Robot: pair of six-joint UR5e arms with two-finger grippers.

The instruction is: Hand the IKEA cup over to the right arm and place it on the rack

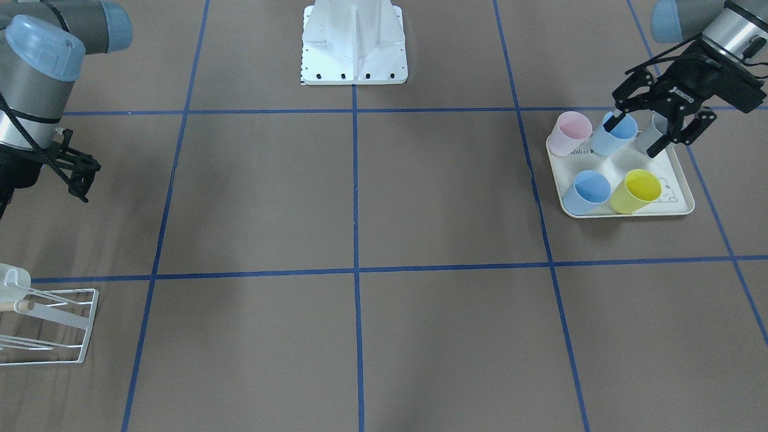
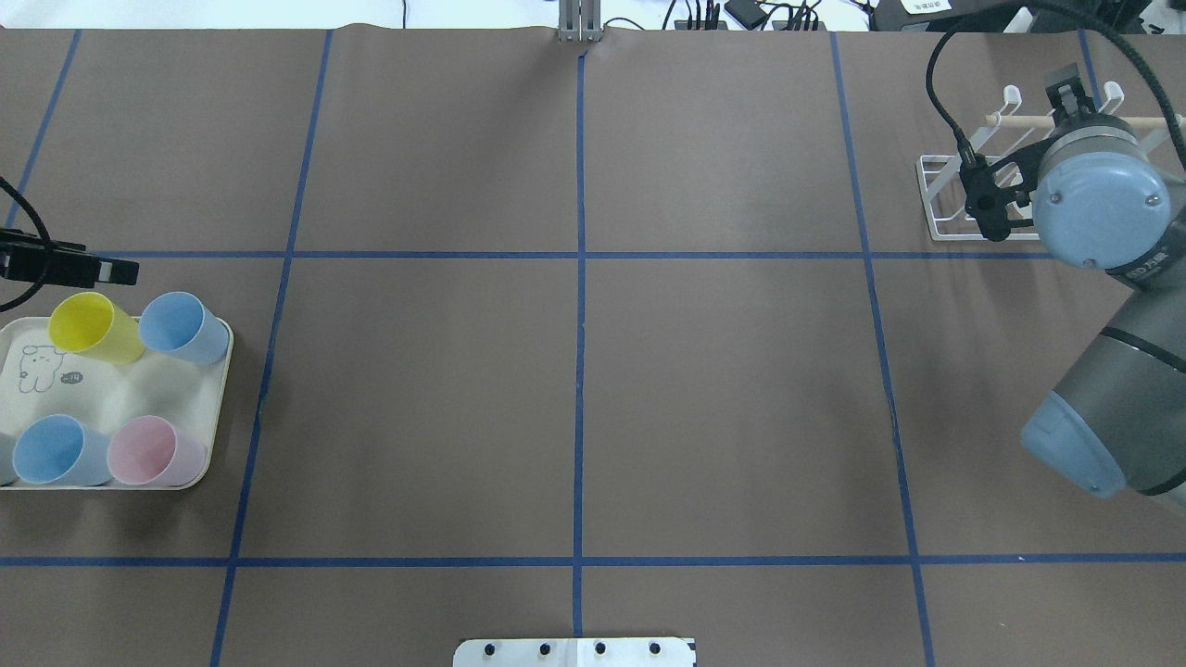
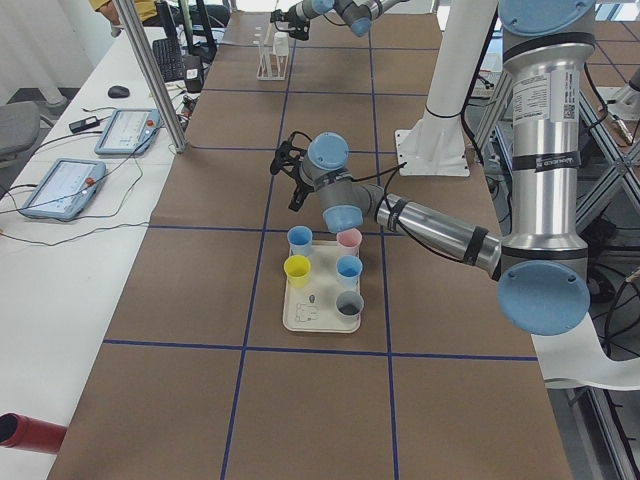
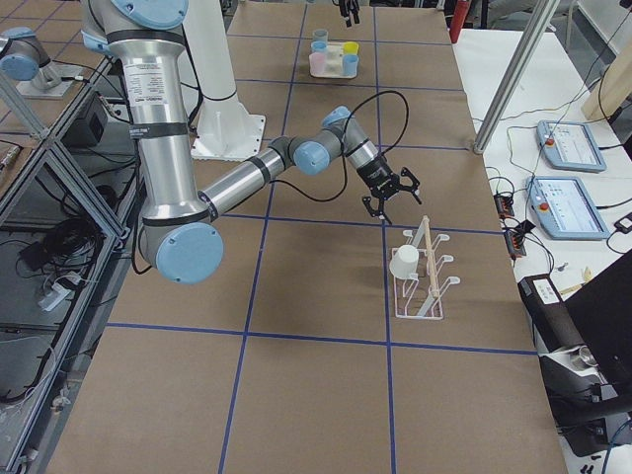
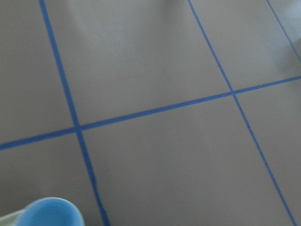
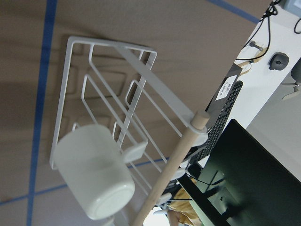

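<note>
1. The left jaws are released and empty, their fingers [image 1: 613, 122] spread wide. The right jaws are released too and grasp nothing
2. A white cup [image 6: 91, 172] sits on the rack [image 6: 162, 96]. It is tipped over the wires with its closed base towards the right wrist camera, just beside the rack's light wooden dowel [image 6: 178, 157]
3. The right jaws hang raised off the bench [image 1: 360, 198] near the rack, at the end of the right arm [image 4: 237, 183]. They are apart from both the rack and the white cup
4. A cream tray [image 1: 621, 162] lies well apart from the rack, at the opposite end of the bench. It holds five upright cups, mouths up
5. In the tray's row nearer the robot stand a pink cup [image 1: 570, 133], a first blue cup [image 1: 621, 135] and a grey cup [image 1: 647, 139]. The other row holds a second blue cup [image 1: 588, 191] and a yellow cup [image 1: 637, 191], just beside each other
6. The left jaws, on the left arm [image 3: 430, 222], are far from the rack and raised over the tray. In the front-facing view they overlap the first blue cup and the grey cup, but the left side view shows them well above the cups, touching none
</note>
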